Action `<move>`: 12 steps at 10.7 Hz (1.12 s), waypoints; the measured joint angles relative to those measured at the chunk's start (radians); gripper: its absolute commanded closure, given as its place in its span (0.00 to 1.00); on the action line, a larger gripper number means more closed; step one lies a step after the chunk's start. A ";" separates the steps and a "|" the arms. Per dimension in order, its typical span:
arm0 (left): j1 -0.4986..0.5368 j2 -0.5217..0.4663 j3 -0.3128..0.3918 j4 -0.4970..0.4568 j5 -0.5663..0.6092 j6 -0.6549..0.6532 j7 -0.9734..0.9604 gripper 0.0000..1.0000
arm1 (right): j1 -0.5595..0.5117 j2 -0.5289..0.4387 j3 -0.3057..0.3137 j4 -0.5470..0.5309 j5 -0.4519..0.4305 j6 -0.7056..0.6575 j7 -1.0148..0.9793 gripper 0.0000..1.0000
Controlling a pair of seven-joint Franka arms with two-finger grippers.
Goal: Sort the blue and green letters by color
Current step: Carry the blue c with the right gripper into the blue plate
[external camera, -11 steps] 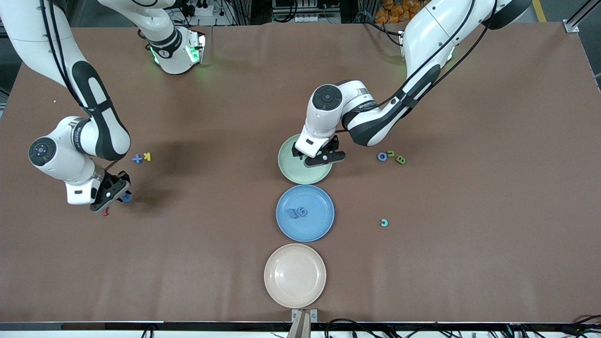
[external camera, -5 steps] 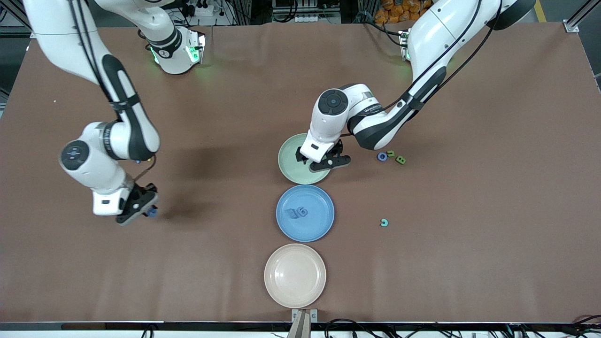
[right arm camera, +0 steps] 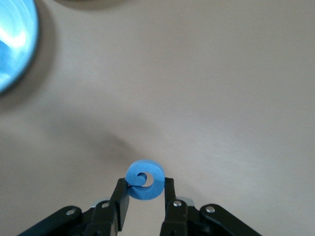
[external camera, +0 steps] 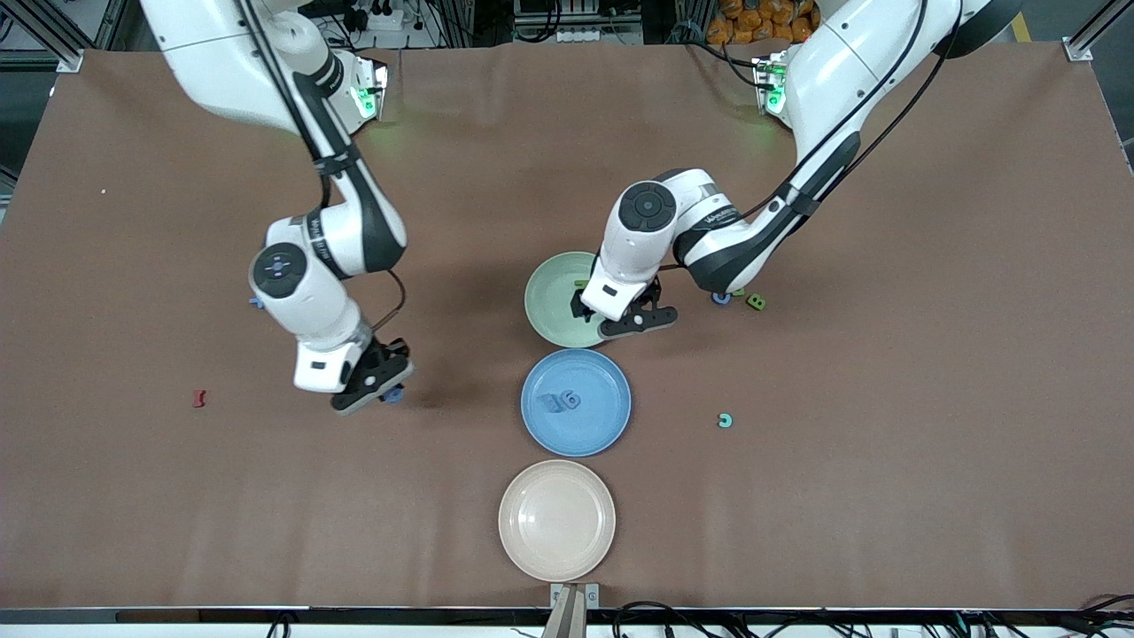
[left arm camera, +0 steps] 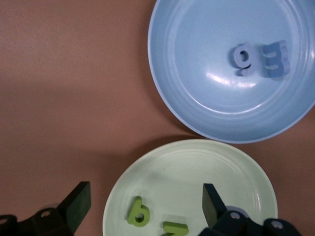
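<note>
right gripper clamps round blue toy letter | carry over blue plate, release low | left gripper empty, spread, over green plate

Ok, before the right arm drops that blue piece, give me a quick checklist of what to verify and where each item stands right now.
1. Right gripper shut on the blue round piece: ok, the piece sits pinched between its fingers.
2. Right gripper over the blue plate: not ok, it is over bare table toward the right arm's end.
3. Room in the blue plate: ok, only two blue pieces lie there, close together.
4. Left gripper out of the way: ok, it is open over the green plate's rim, not over the blue plate.
5. Green plate sorted right: ok, the two green pieces lie in it.
6. Sorting finished: not ok, loose letters lie on the table.
</note>
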 measured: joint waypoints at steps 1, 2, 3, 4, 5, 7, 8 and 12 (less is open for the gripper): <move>0.012 0.000 0.001 0.000 0.000 0.000 0.013 0.00 | 0.041 0.009 0.000 0.013 0.000 0.000 0.074 1.00; 0.022 0.000 0.001 0.000 0.000 0.000 0.024 0.00 | 0.073 0.023 0.000 0.028 0.000 0.000 0.133 1.00; 0.030 0.000 0.002 -0.001 0.000 0.000 0.033 0.00 | 0.096 0.042 0.000 0.047 0.000 0.000 0.183 1.00; 0.039 0.001 0.003 -0.001 0.000 0.000 0.041 0.00 | 0.116 0.068 0.000 0.076 0.000 0.000 0.235 1.00; 0.046 0.001 0.003 -0.002 0.000 0.000 0.045 0.00 | 0.138 0.096 0.000 0.111 0.000 0.001 0.290 1.00; 0.061 0.001 0.003 -0.002 0.000 0.000 0.064 0.00 | 0.192 0.164 0.000 0.204 0.000 0.001 0.417 1.00; 0.064 0.001 0.003 -0.002 0.000 0.000 0.070 0.00 | 0.210 0.194 0.000 0.249 0.000 0.002 0.468 1.00; 0.068 0.002 0.003 -0.003 0.000 0.000 0.080 0.00 | 0.238 0.237 0.000 0.359 0.001 -0.002 0.631 1.00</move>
